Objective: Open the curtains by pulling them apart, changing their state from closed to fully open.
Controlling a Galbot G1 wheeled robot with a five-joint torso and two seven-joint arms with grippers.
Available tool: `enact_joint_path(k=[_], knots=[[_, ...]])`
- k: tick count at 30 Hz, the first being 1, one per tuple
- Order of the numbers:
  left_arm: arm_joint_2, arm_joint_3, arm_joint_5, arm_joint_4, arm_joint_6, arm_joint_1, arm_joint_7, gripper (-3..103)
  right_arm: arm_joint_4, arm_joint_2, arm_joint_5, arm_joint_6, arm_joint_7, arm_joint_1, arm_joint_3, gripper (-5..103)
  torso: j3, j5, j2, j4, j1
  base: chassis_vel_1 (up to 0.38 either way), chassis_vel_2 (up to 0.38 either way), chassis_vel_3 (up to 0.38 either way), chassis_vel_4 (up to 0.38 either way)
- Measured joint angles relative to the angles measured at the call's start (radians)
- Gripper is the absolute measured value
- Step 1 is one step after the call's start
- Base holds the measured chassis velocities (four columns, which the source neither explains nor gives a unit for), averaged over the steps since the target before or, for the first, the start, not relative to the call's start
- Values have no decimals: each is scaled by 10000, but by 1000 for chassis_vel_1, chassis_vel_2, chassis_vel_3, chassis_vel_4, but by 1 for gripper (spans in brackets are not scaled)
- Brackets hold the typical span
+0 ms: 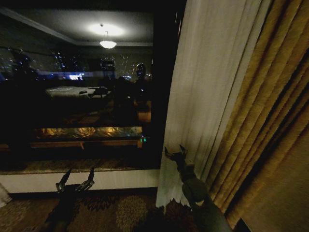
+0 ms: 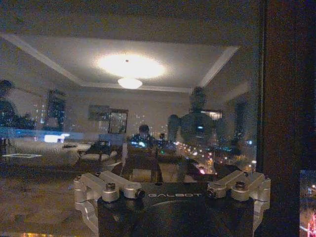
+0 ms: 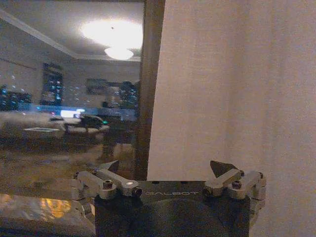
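One sheer off-white curtain panel with fine vertical pleats point(image 1: 203, 96) hangs at the right side of the dark window glass point(image 1: 77, 96), gathered against a thick golden-yellow drape point(image 1: 270, 125) further right, and I count one of each; whether a second sheer panel hangs off to the left cannot be told. Two hands are in play: the right hand point(image 1: 175, 152) sits low at the sheer panel's inner edge, near the dark window frame post point(image 1: 161, 87), its fingers spread open with nothing between them, the cloth just ahead of them in the right wrist view point(image 3: 222, 89); the left hand point(image 1: 76, 177) waits low before the glass, well apart from any fabric, fingers likewise open. The likeliest trouble, as I judge it, is the open right hand closing short of the thin cloth and catching air, or pinching only a single pleat that slips free on the pull. A reach too far right could snag the heavy drape instead. A hard tug might strain the delicate weave, and a swing could knock the frame post.
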Motion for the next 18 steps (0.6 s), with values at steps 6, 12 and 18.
enact_joint_path(k=[6,12,18], knots=[[-4,17,84,105,3,-76,0,100,138,166,238,-202,6,94,-453,100,0,-1,0,-1,0,0,0,0,0],[7,31,128,248,19,-124,22,100,-672,379,324,-229,-10,677,-511,100,0,1,0,-1,-2,0,0,0,0],[22,30,206,419,35,-175,46,100,-1585,650,549,-203,-30,1511,-631,100,0,0,0,-1,-1,0,0,0,0]])
